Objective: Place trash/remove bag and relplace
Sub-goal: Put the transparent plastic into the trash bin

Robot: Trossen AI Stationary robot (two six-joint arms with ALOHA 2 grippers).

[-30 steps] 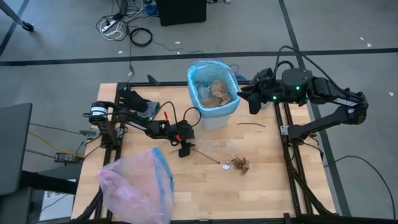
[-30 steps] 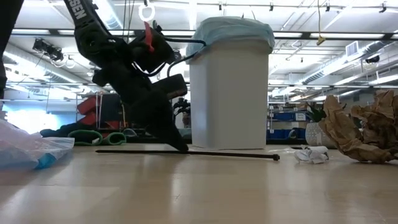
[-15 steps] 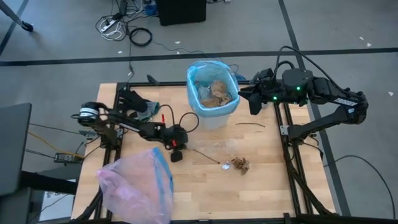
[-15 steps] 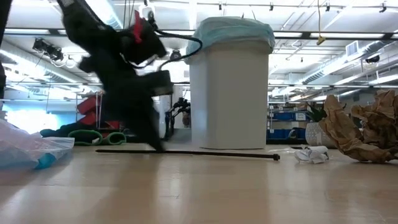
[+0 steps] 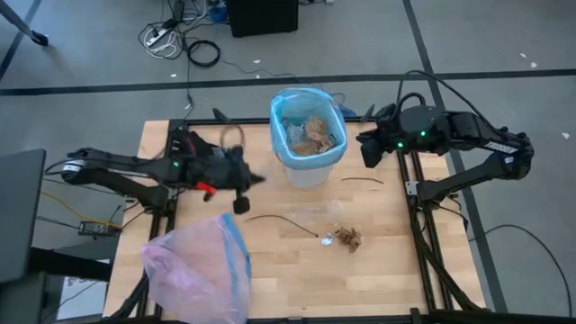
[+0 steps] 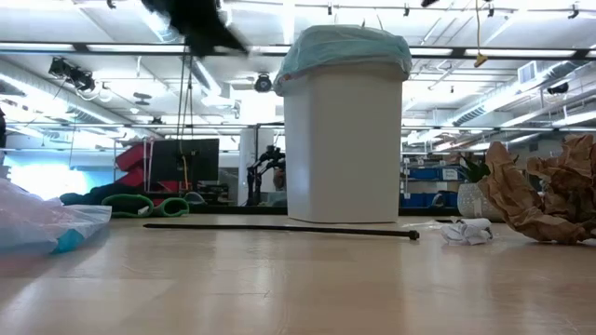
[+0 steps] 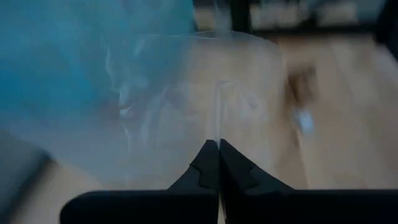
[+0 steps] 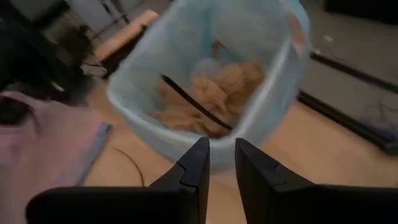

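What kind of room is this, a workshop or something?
Probably a robotics lab or open workshop hall: a wooden table on a metal frame, loose cables on the grey floor, and long ceiling lights over equipment racks behind.

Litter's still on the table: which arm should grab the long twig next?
Left, probably. The left gripper is rising fast, well above the long twig; the right gripper waits beyond the bin.
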